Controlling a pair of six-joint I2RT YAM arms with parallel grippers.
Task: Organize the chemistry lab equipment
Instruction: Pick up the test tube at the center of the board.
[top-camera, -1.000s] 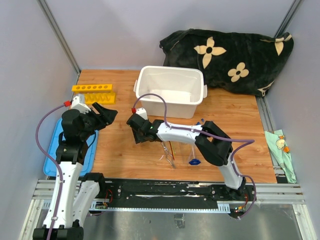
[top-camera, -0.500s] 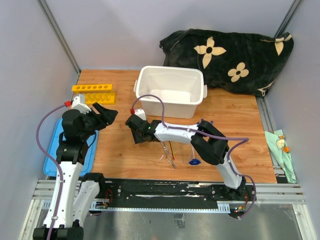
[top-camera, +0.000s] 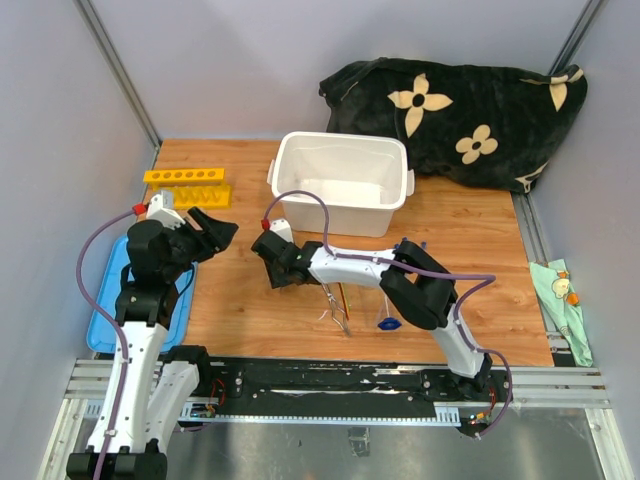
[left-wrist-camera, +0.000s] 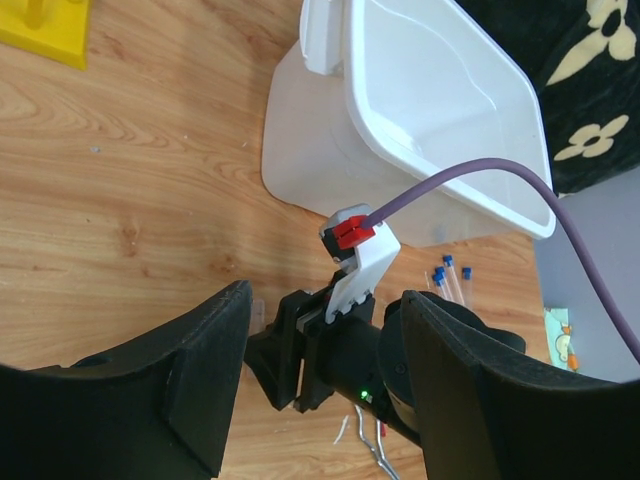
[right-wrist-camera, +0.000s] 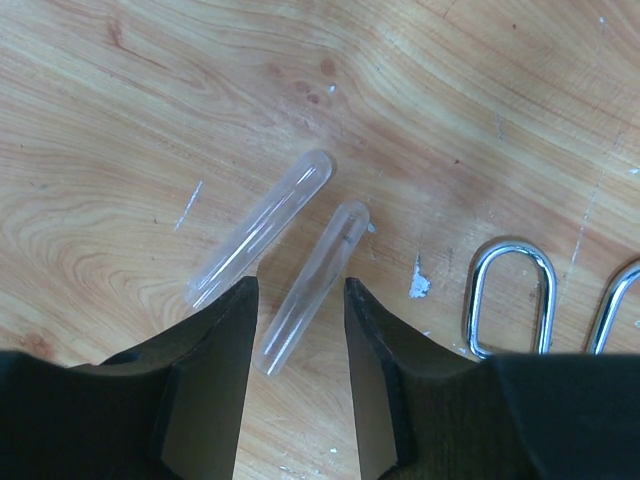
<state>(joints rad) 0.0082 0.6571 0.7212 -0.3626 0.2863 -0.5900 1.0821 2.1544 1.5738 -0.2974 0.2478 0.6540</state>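
Two clear round-tipped glass tubes (right-wrist-camera: 258, 243), slanted, nearly parallel.

The top camera looks down over the whole table (top-camera: 480, 230); the left wrist camera shares its bin (left-wrist-camera: 310, 150), while the right wrist camera looks down closely.

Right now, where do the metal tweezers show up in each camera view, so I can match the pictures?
Top external: metal tweezers lie lower centre, on the wooden table.
Left wrist: metal tweezers at the bottom edge, right of centre, cut off.
Right wrist: only their chrome loops, at the right edge.
Shared landmark: the wooden table under them in all three.
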